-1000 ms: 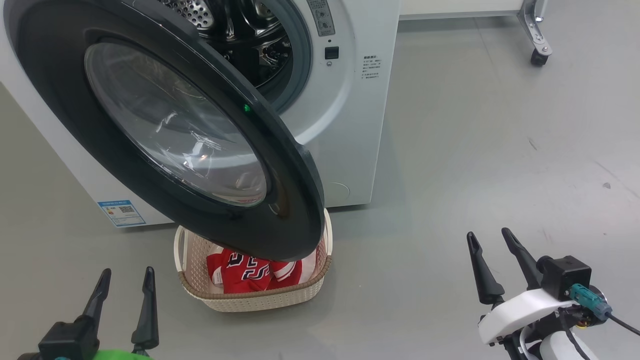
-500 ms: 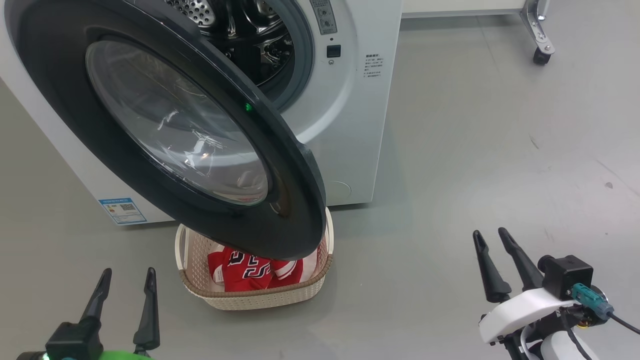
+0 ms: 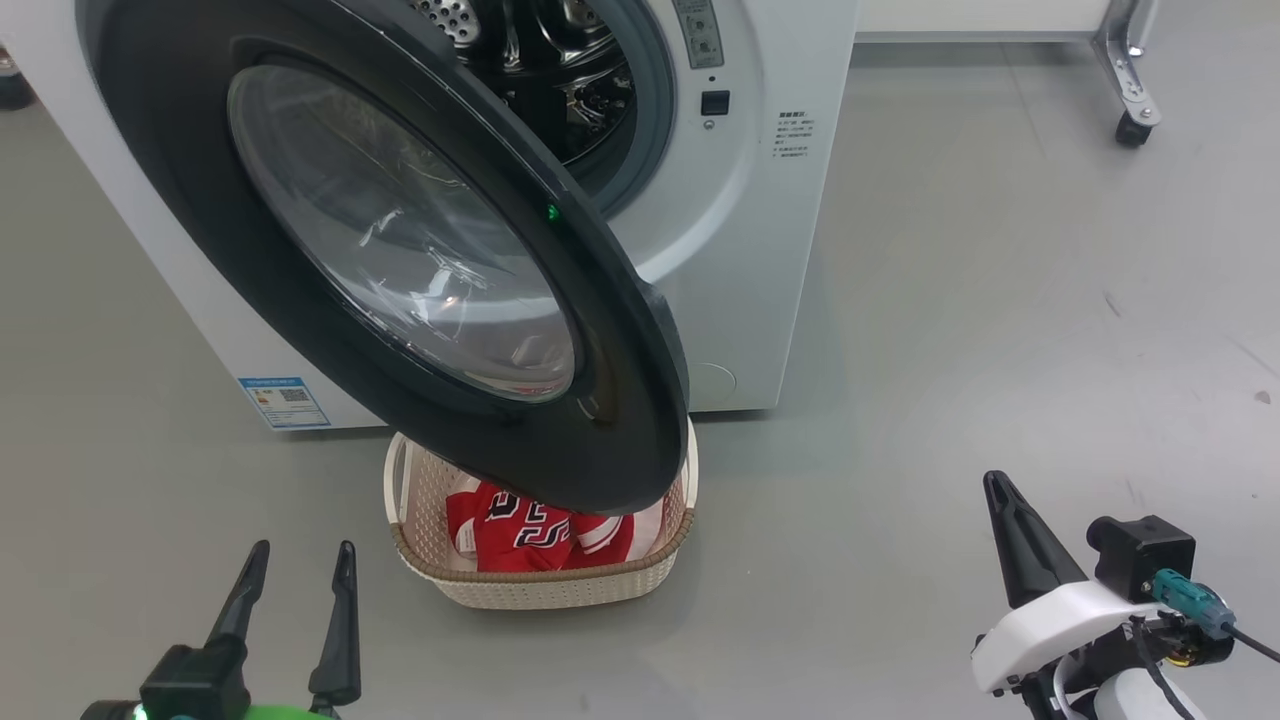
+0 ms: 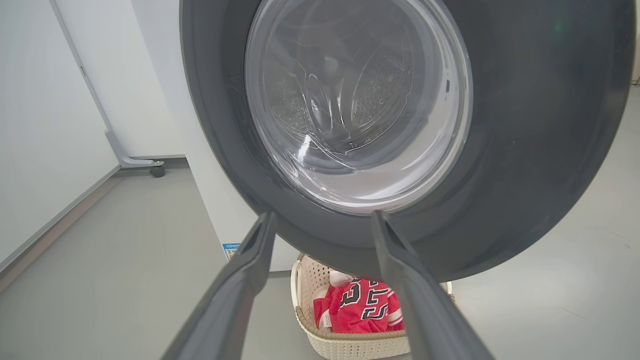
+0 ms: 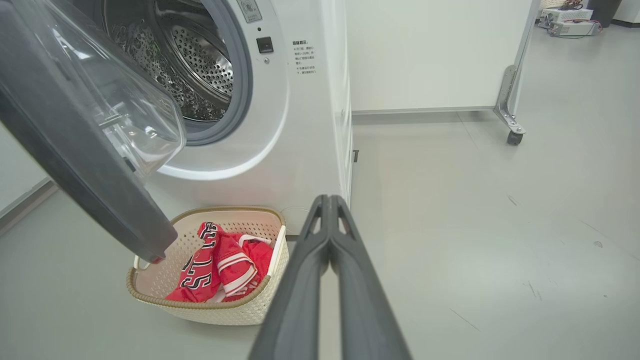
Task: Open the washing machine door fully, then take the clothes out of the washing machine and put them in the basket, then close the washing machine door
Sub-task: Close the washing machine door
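The washing machine (image 3: 740, 250) stands ahead with its steel drum (image 3: 560, 60) exposed. The washing machine door (image 3: 400, 230) hangs open, swung out over the basket (image 3: 540, 592) on the floor below it. The red clothes (image 3: 530, 535) lie in the basket, partly hidden by the door's black ring. My left gripper (image 3: 305, 547) is open and empty, low at the left, short of the door. In the left wrist view it (image 4: 324, 214) points at the door (image 4: 525, 150). My right gripper (image 3: 995, 482) is shut on nothing, to the right of the basket. In the right wrist view its fingers (image 5: 327, 197) meet beside the basket (image 5: 210, 310) and clothes (image 5: 220, 265).
A white panel on a castor (image 3: 1130, 130) stands at the back right, also seen as the castor (image 5: 512, 137) in the right wrist view. Bare grey floor (image 3: 1000, 320) stretches right of the machine. A wall (image 4: 50, 125) runs along the machine's left.
My right gripper has gone from open to shut, empty. The head camera has shifted, so the machine and basket sit further right in the picture; they have not moved themselves.
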Available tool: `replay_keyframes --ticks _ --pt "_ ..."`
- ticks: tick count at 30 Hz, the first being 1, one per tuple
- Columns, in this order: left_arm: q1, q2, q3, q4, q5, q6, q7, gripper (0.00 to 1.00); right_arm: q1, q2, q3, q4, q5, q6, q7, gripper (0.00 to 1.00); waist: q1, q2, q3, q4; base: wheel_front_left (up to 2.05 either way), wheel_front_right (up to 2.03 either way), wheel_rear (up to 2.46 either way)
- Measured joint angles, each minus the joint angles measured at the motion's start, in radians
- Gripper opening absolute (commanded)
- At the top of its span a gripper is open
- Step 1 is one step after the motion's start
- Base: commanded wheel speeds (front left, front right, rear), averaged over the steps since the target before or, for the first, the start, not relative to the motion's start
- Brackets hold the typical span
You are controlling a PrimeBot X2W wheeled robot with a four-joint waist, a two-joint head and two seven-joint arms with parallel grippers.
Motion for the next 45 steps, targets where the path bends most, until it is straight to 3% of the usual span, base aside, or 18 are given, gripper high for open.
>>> replay_keyframes --ticks 9,22,33,45 --pt "-0.022 -0.017 -0.035 0.001 0.008 0.000 0.009 1.00 -0.079 -0.007 -0.005 0.055 0.003 0.001 0.022 0.00 0.0000 0.0000 0.012 0.063 0.00 0.00 0.00" --pt "-0.038 -0.037 -0.051 0.025 0.015 0.000 0.009 1.00 -0.289 0.003 0.010 0.124 0.000 0.035 0.044 0.00 0.0000 0.0000 0.012 0.184 0.00 0.00 0.00" --pt "-0.039 -0.035 -0.032 0.034 0.035 0.000 0.007 1.00 -0.500 0.034 0.082 -0.044 -0.059 0.082 -0.008 0.00 0.0000 0.0000 0.016 0.211 0.00 0.00 0.00" --pt "-0.039 -0.033 -0.029 0.033 0.042 0.000 0.001 1.00 -0.490 0.073 0.299 -0.143 -0.089 0.115 0.069 0.00 0.0000 0.0000 0.012 0.203 0.00 0.00 0.00"
